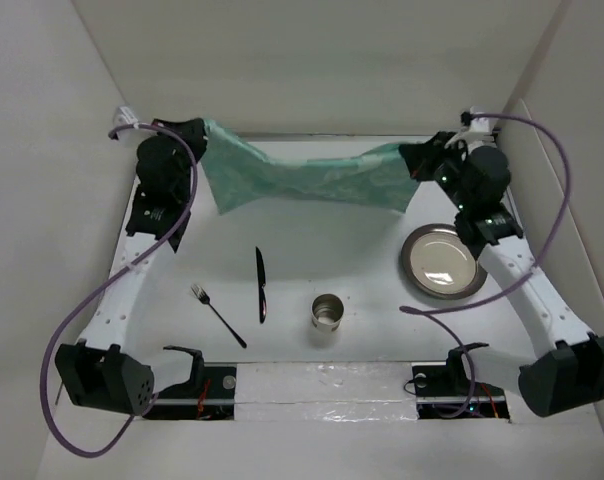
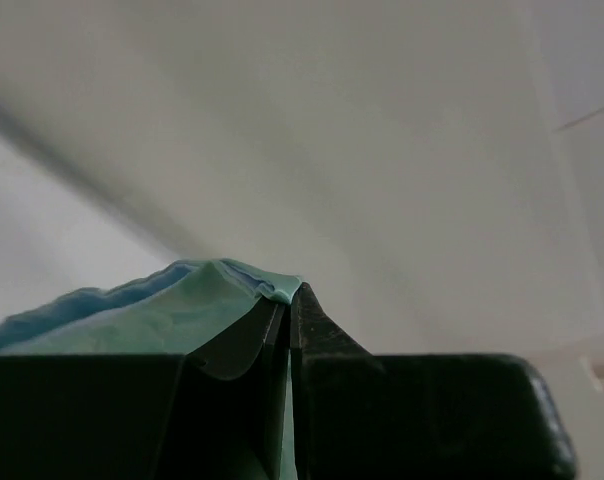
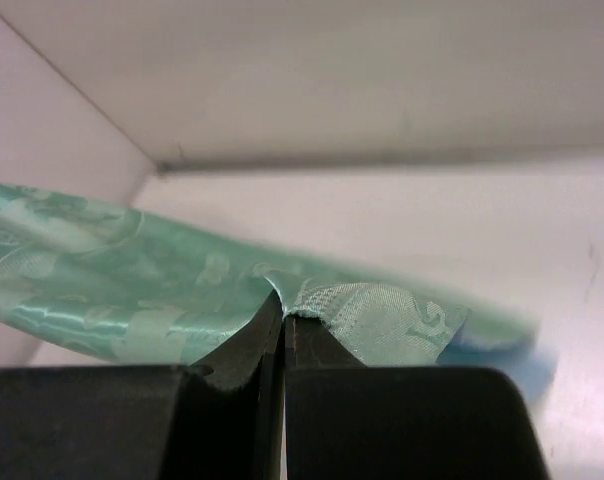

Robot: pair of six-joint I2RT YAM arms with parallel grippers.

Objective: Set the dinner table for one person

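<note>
Holding the mint-green patterned cloth mat (image 1: 302, 178) stretched between them, both arms reach to the far side of the dinner table (image 1: 362, 235), well beyond the steel cup (image 1: 328, 312). Look at the left gripper (image 2: 290, 292): jaws pinched tight on one corner of the cloth, far back and left of the cup. Now the right gripper (image 3: 283, 308): jaws clamped on the opposite corner, far back and right of the cup. The mat sags in the middle. On the white tabletop the cup stands upright. The black knife (image 1: 261, 284) lies just left of it and the fork (image 1: 218, 315) farther left, angled. The round metal plate (image 1: 443, 262) sits to the cup's right, a little farther back.
</note>
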